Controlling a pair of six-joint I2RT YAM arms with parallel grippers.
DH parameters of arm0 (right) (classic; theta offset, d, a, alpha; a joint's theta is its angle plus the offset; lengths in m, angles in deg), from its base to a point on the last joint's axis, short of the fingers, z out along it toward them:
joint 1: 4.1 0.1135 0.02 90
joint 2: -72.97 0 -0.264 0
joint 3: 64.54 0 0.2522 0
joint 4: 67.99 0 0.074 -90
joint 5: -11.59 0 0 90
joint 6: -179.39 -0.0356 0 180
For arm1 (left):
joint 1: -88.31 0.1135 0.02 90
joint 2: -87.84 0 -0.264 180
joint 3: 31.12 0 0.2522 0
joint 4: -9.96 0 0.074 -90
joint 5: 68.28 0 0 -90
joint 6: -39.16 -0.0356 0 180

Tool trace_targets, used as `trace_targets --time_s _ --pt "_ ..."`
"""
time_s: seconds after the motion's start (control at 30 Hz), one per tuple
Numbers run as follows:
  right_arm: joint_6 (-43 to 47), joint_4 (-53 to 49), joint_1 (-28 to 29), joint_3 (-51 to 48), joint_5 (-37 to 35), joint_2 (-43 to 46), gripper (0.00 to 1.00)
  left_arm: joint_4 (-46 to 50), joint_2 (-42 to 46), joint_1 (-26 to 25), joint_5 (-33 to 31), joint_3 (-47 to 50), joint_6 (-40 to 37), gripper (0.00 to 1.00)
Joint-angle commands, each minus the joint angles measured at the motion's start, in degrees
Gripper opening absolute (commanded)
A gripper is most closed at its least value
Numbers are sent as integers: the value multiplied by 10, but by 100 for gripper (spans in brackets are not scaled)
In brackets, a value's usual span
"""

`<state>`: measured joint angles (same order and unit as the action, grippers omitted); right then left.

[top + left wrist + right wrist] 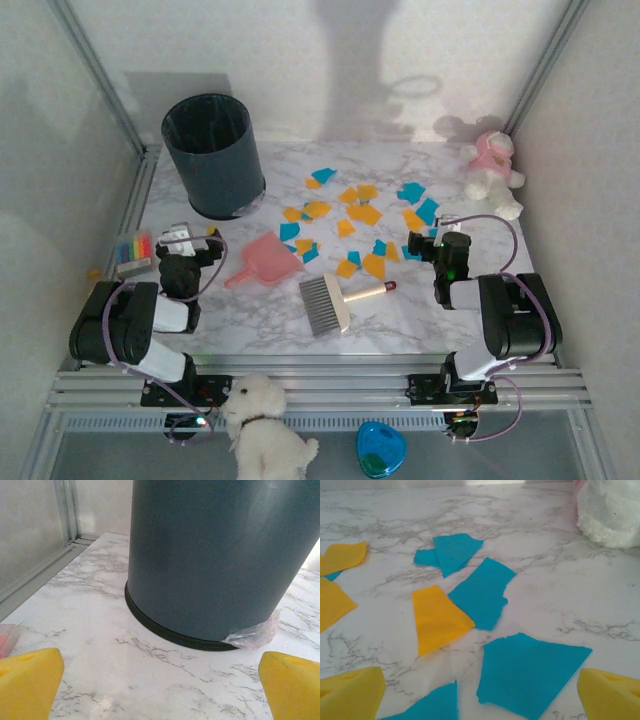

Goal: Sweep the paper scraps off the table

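Many orange-yellow and teal paper scraps (350,215) lie scattered over the middle and right of the white marble table (420,310). A pink dustpan (265,258) and a grey hand brush (330,300) with a pale handle lie near the front centre. My left gripper (190,240) hovers at the left, open and holding nothing, facing the dark bin (215,555). My right gripper (440,242) is open at the right edge of the scraps. In the right wrist view a large teal scrap (527,672) and an orange one (437,617) lie just ahead of its yellow fingertips (350,695).
The dark round bin (213,155) stands at the back left, a bit of plastic bag (252,635) sticking out under it. A pink-and-white plush toy (492,172) sits at the back right. A pack of multicoloured strips (133,250) lies at the left edge. A white plush dog (262,425) sits below the front rail.
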<state>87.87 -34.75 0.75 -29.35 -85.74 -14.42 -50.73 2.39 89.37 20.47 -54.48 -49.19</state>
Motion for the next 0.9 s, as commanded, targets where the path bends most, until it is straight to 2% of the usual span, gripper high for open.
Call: trace_targets --time_s 0.0,0.07,0.13,0.27,0.4,0.57,0.73,0.87 --pt "-1 -23 -4 10 -7 34 99 2 53 -6 -38 7 -2 99" --pt "-5 -55 -4 16 -11 55 99 55 99 -9 -62 4 13 99" --pt "-19 -126 -4 28 -18 89 99 190 152 -9 -76 -32 51 99" --pt "-54 -307 -4 100 -3 157 99 402 212 -22 -95 -106 92 99" --pt "-90 -473 -4 154 10 215 99 558 242 -44 -74 -171 127 100" --pt "-108 -596 -4 198 90 249 99 731 239 -75 -19 -255 126 99" --pt "-121 -667 -4 235 160 244 99 833 224 -94 36 -331 92 99" --pt "-139 -692 -4 240 197 237 99 879 213 -141 47 -371 58 100"
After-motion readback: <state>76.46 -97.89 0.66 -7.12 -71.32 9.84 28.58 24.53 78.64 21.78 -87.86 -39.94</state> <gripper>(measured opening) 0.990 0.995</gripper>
